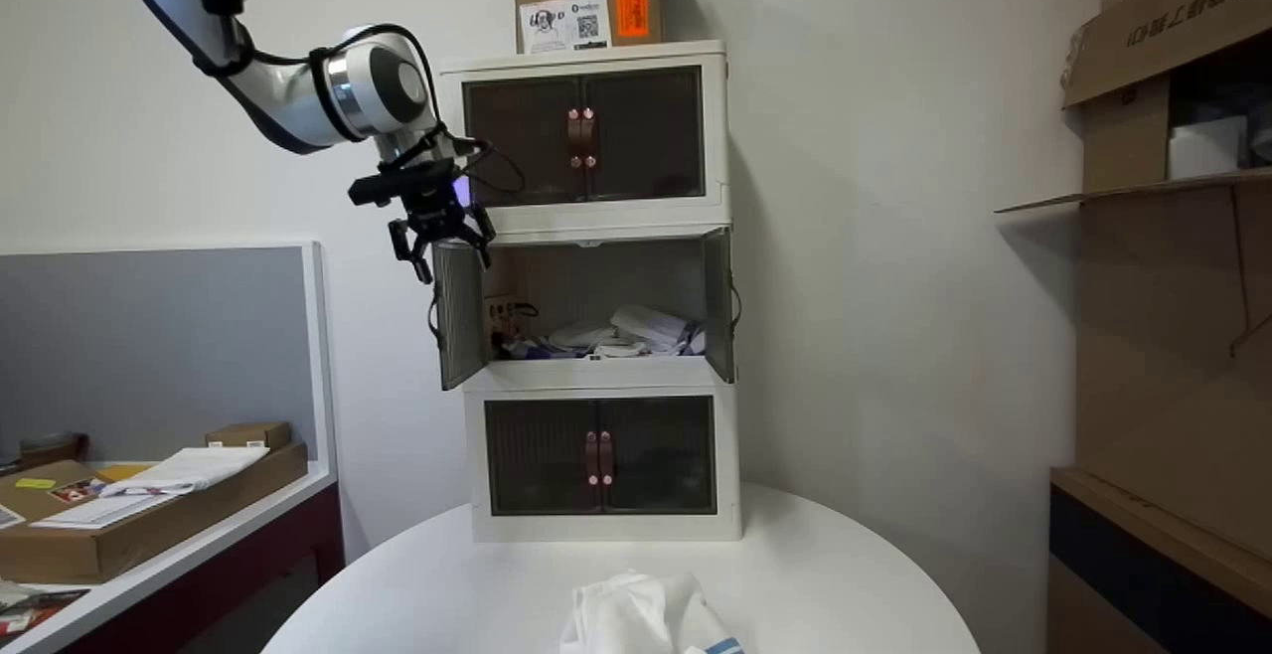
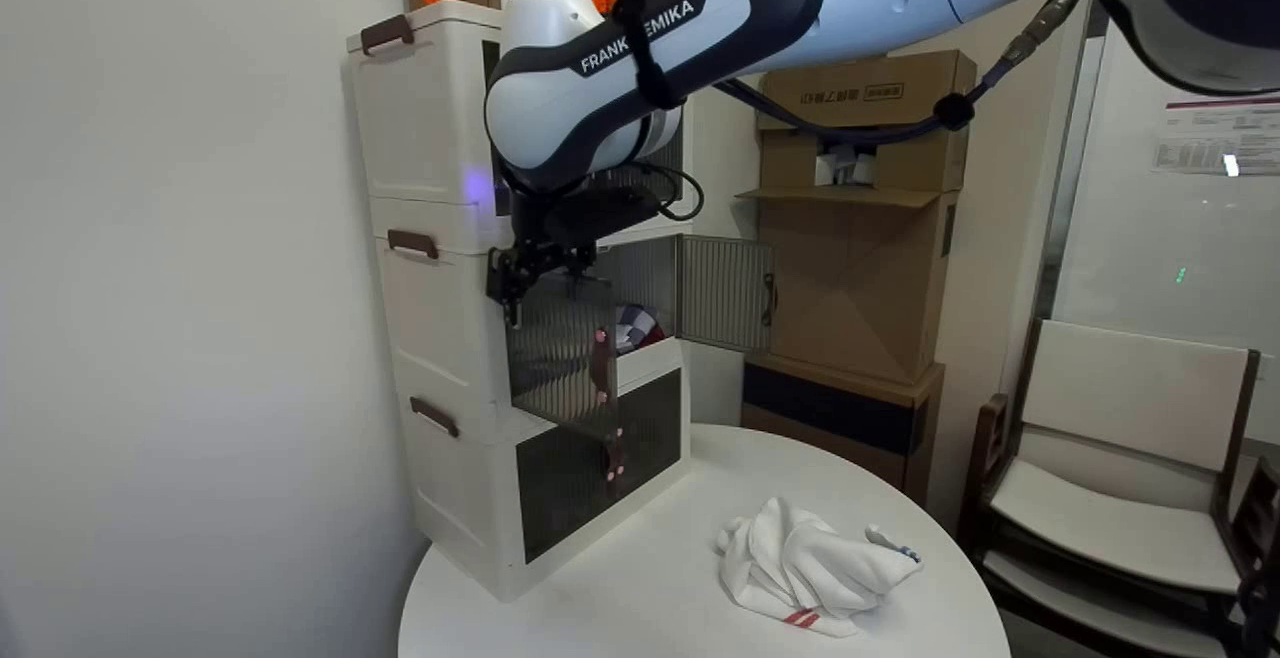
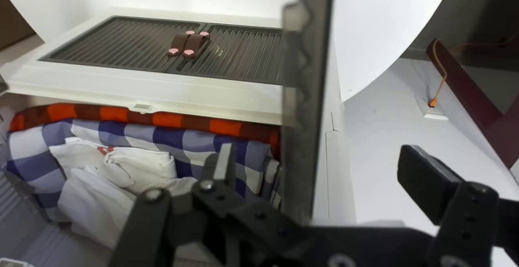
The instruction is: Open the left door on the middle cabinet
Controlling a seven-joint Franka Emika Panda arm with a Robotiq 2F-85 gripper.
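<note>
White cloth crumpled on worktop. Claw spread wide, gripping nothing; fingers either side of left door, contact unclear, likely for pushing it outward. Door stands ajar on middle cabinet, right door too, baring stored fabrics.

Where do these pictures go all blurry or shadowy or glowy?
Wrist view: the grey, ribbed, see-through left door looks blurry, edge-on; an exterior view: soft shadow on the plain white wall; both exterior views: small purple glow near the black two-fingered gripper.
</note>
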